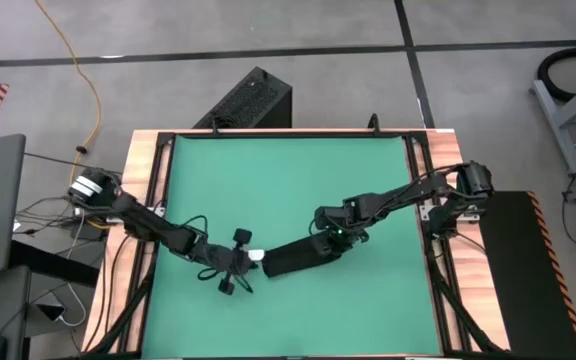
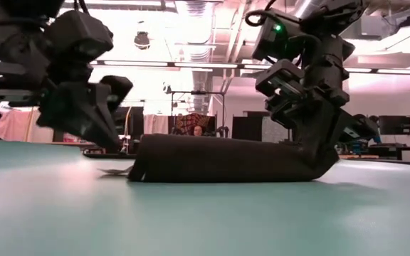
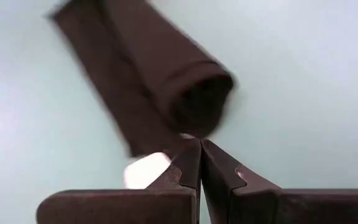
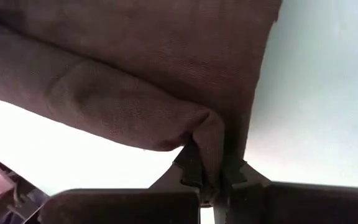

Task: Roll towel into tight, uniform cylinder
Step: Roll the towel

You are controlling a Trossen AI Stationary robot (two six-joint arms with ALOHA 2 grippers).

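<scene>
Towel (image 1: 296,257) lies partly rolled into a dark tube on the green mat (image 1: 288,190), toward the near half of the table, between the two arms. Left to right in the high view: left claw (image 1: 240,268) sits just off the roll's left end, fingers closed on nothing; the left wrist view shows the closed tips pointing at the open, rounded end of the roll, with the small white tag (image 3: 146,171) lying flat on the mat just beside them. Roll's long axis runs roughly left-right across the mat, rising slightly toward the right arm. Right claw (image 1: 336,240) is at the opposite end, pinched shut on a fold of the cloth; the right wrist view shows fabric bunched and caught between the tips. Low view: roll (image 2: 223,160) rests flat on the mat, fairly even in thickness along its length, left end cut a little ragged with a thin flap trailing on the mat, right end lifted a touch where the right claw (image 2: 317,162) holds it. Judgement: rolling looks only partly done; what is left is rolling up the flat cloth beside the roll. The left claw is nearer the loose tag end, and the roll extends straight away from it toward the right claw, so any tucking or squaring there would push along the axis against the right claw's hold.
</scene>
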